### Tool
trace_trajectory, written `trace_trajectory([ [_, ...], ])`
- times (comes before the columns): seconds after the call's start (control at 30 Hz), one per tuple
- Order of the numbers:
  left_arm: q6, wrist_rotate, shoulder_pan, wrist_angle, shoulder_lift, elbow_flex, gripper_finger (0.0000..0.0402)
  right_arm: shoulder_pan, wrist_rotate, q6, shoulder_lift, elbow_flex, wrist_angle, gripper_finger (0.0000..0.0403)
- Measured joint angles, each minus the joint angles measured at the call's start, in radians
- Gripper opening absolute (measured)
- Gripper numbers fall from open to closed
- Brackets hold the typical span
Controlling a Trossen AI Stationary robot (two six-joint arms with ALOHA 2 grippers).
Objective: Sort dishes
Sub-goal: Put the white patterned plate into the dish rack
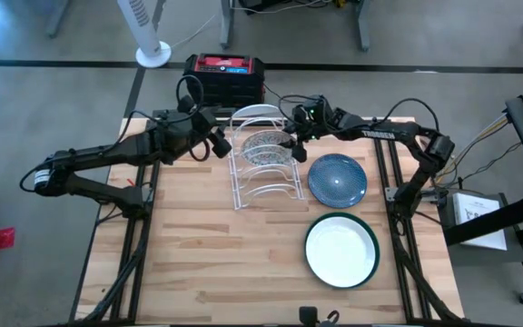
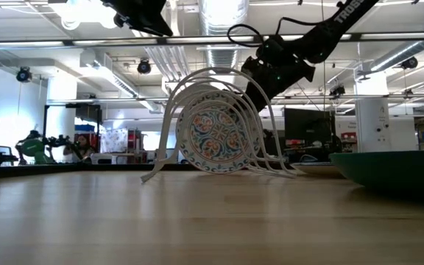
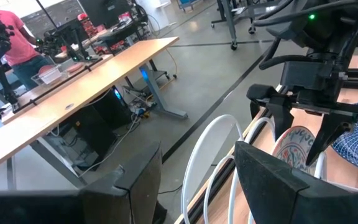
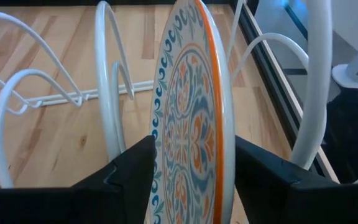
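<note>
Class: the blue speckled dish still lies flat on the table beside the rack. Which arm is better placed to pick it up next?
Probably the right. The blue speckled dish lies on the right side of the rack, near the right gripper, which straddles the floral dish. The left gripper waits across the rack.

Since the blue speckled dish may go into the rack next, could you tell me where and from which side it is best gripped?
The blue speckled dish lies flat on the table, so only its raised rim offers a hold. I would likely pinch the rim's far edge from above, nearest the right gripper, which straddles the floral dish in the wire rack.
</note>
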Motion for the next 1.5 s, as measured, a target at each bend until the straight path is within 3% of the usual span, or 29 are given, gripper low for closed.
trace_trajectory([
  [0.73, -0.018, 0.0, 0.0, -0.016, 0.0, 0.0, 0.0192, -0.001, 0.059, 0.005, -0.114, -0.001, -0.119, 0.0241],
  [1.1, -0.022, 0.0, 0.0, -0.024, 0.0, 0.0, 0.0192, -0.002, 0.23, -0.012, -0.238, -0.001, -0.266, 0.0224],
  [1.3, -0.031, 0.0, 0.0, -0.036, 0.0, 0.0, 0.0192, -0.005, 0.265, -0.004, -0.283, -0.001, -0.35, 0.0216],
  [1.5, -0.052, 0.0, 0.0, -0.068, 0.0, 0.0, 0.0192, -0.014, 0.363, 0.015, -0.267, -0.037, -0.396, 0.0166],
])
